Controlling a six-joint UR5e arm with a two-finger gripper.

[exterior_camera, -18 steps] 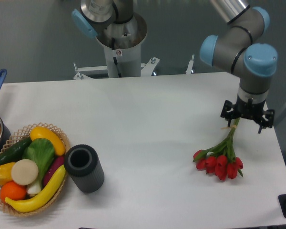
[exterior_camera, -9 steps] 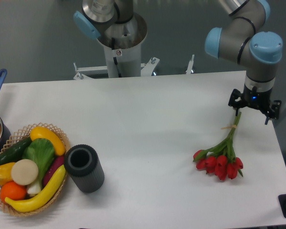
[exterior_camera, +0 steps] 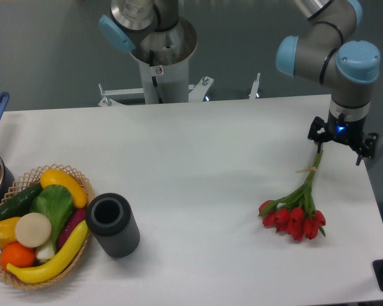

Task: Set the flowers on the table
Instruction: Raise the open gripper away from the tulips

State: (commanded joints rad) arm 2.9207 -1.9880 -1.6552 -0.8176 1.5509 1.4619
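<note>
Flowers [exterior_camera: 295, 213] lay flat on the white tabletop [exterior_camera: 204, 159] at the lower right of the frame, red heads toward the bottom edge, stems running up toward the hand [exterior_camera: 341, 138]. Your hand hung just above the stem tips at the right; its fingers looked spread and gripped nothing, though the stem ends sat too close beneath it to tell whether they touched. You appeared to be at the release step, placement done. Next, you would lift straight up, clear of the stems.
</note>
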